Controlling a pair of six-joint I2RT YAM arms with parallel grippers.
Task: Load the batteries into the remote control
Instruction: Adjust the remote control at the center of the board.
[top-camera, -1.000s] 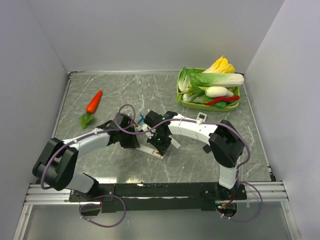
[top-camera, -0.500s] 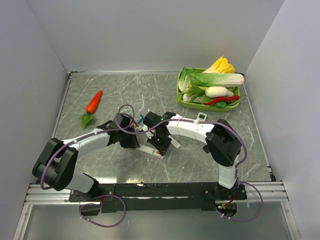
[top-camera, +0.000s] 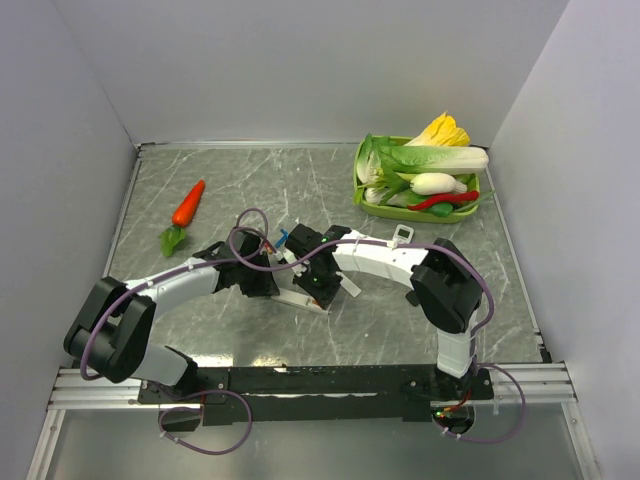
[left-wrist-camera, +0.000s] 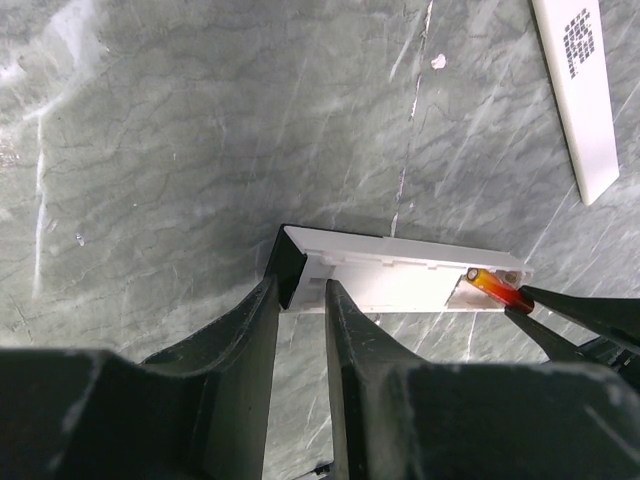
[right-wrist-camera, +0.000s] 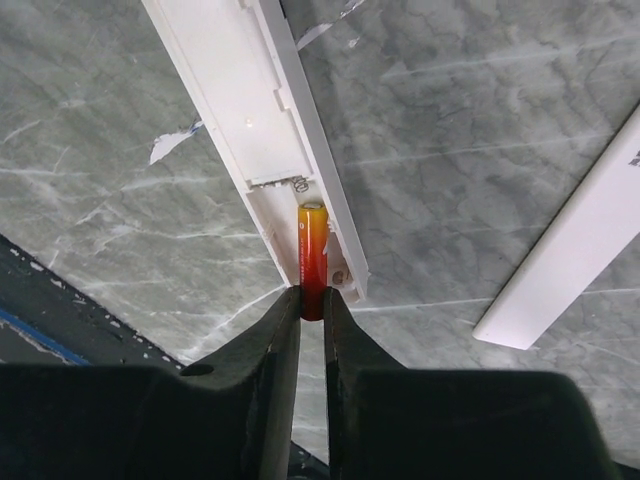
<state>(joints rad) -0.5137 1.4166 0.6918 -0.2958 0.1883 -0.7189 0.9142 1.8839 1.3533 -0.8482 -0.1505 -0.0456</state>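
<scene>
The right tool (right-wrist-camera: 311, 300) is clamped on one battery (right-wrist-camera: 312, 255). Its nose lies in the open bay of the remote (right-wrist-camera: 240, 90), just short of the spring (right-wrist-camera: 298, 185) at 12 o'clock, and its tail overhangs the bay's end wall at 6 o'clock. The left tool (left-wrist-camera: 308, 285) is closed on the remote's other end, steadying it near the middle of the desk (left-wrist-camera: 200, 120). Pressing down while the battery is tilted could jam it on the wall or let the spring kick it out on release. A forward shove could slide the remote through the left grip. The cover (right-wrist-camera: 570, 260) lies apart at 3 o'clock. A second battery seems to lie on the desk beside the blue object.
</scene>
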